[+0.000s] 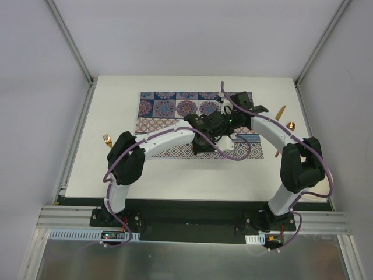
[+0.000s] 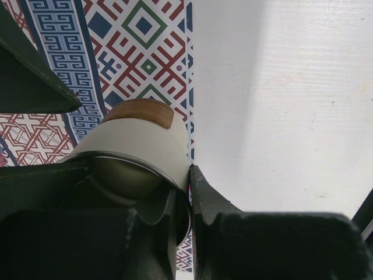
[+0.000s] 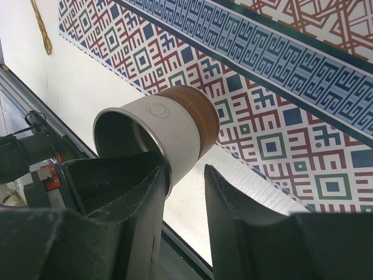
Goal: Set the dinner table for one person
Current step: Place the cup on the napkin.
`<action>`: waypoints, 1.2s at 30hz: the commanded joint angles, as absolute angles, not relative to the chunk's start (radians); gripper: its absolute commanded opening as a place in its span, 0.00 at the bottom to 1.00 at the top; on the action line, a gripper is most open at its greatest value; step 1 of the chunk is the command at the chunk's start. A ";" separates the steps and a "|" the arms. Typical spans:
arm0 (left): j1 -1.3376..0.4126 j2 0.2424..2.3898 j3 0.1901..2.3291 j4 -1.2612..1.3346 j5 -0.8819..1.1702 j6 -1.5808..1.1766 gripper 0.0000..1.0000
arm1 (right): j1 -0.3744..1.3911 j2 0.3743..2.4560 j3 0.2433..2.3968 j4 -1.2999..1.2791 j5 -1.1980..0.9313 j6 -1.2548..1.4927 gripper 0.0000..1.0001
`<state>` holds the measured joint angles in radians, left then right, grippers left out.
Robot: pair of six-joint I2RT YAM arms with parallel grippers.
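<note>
A white cup (image 2: 137,143) with a wooden base band and a steel inside is tilted over the near edge of the patterned placemat (image 2: 145,35). My left gripper (image 2: 185,186) is shut on its rim, one finger inside the cup and one (image 2: 210,198) outside the wall. In the right wrist view the cup (image 3: 169,125) lies just past my right gripper's left finger (image 3: 145,204). The right gripper (image 3: 185,172) is part open, with the cup's wall in its gap. From above, both grippers (image 1: 213,131) (image 1: 231,129) meet over the placemat (image 1: 169,105) on the dinner table (image 1: 175,175) and mostly hide the cup.
A gold fork (image 1: 106,139) lies on the table left of the placemat. A gold knife (image 1: 281,112) and a copper-coloured spoon (image 1: 291,125) lie to its right. Aluminium frame rails (image 1: 78,134) edge the tabletop, and both arms arch in over the near half.
</note>
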<state>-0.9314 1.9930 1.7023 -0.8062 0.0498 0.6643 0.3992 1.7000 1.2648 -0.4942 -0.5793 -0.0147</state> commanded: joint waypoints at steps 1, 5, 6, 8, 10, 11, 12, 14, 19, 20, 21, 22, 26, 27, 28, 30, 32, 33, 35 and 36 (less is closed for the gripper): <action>-0.877 1.951 1.769 -0.519 -0.054 0.604 0.00 | 0.469 1.661 1.212 -0.721 -0.672 -0.078 0.36; -0.881 1.962 1.773 -0.519 -0.063 0.600 0.00 | 0.483 1.654 1.195 -0.706 -0.683 -0.068 0.36; -0.879 1.962 1.775 -0.518 -0.069 0.598 0.00 | 0.488 1.652 1.190 -0.700 -0.686 -0.063 0.36; -0.879 1.967 1.781 -0.517 -0.080 0.589 0.00 | 0.503 1.655 1.180 -0.680 -0.690 -0.046 0.36; -0.880 1.968 1.798 -0.518 -0.083 0.586 0.00 | 0.518 1.661 1.177 -0.663 -0.698 -0.029 0.36; -0.879 1.971 1.807 -0.518 -0.086 0.578 0.00 | 0.528 1.666 1.181 -0.652 -0.699 -0.023 0.36; -0.880 1.974 1.825 -0.517 -0.098 0.577 0.00 | 0.534 1.669 1.184 -0.649 -0.699 -0.014 0.36; -0.884 1.980 1.845 -0.515 -0.115 0.574 0.00 | 0.549 1.672 1.187 -0.626 -0.710 -0.005 0.35; -0.884 1.993 1.870 -0.483 -0.156 0.575 0.00 | 0.564 1.672 1.183 -0.614 -0.710 -0.005 0.35; -0.884 2.003 1.868 -0.483 -0.156 0.572 0.00 | 0.566 1.675 1.178 -0.614 -0.713 -0.005 0.35; -0.885 2.009 1.865 -0.480 -0.158 0.569 0.00 | 0.565 1.681 1.174 -0.611 -0.713 -0.005 0.35; -0.885 2.016 1.862 -0.479 -0.167 0.563 0.00 | 0.565 1.686 1.166 -0.607 -0.709 -0.005 0.35; -0.888 2.049 1.847 -0.476 -0.179 0.545 0.00 | 0.565 1.681 1.155 -0.595 -0.706 0.021 0.35; -0.888 2.054 1.844 -0.476 -0.183 0.543 0.00 | 0.565 1.680 1.157 -0.597 -0.706 0.021 0.35; -0.891 2.059 1.842 -0.476 -0.187 0.540 0.00 | 0.566 1.678 1.161 -0.598 -0.704 0.020 0.35; -0.893 2.068 1.841 -0.476 -0.198 0.545 0.00 | 0.566 1.681 1.167 -0.604 -0.701 0.015 0.35; -0.894 2.071 1.841 -0.477 -0.206 0.545 0.00 | 0.565 1.686 1.173 -0.610 -0.699 0.012 0.35; -0.896 2.071 1.841 -0.476 -0.201 0.545 0.00 | 0.565 1.690 1.175 -0.611 -0.699 0.012 0.34; -0.896 2.069 1.842 -0.477 -0.201 0.538 0.00 | 0.564 1.698 1.178 -0.612 -0.700 0.011 0.35; -0.896 2.068 1.841 -0.477 -0.196 0.540 0.01 | 0.563 1.700 1.180 -0.611 -0.698 0.009 0.35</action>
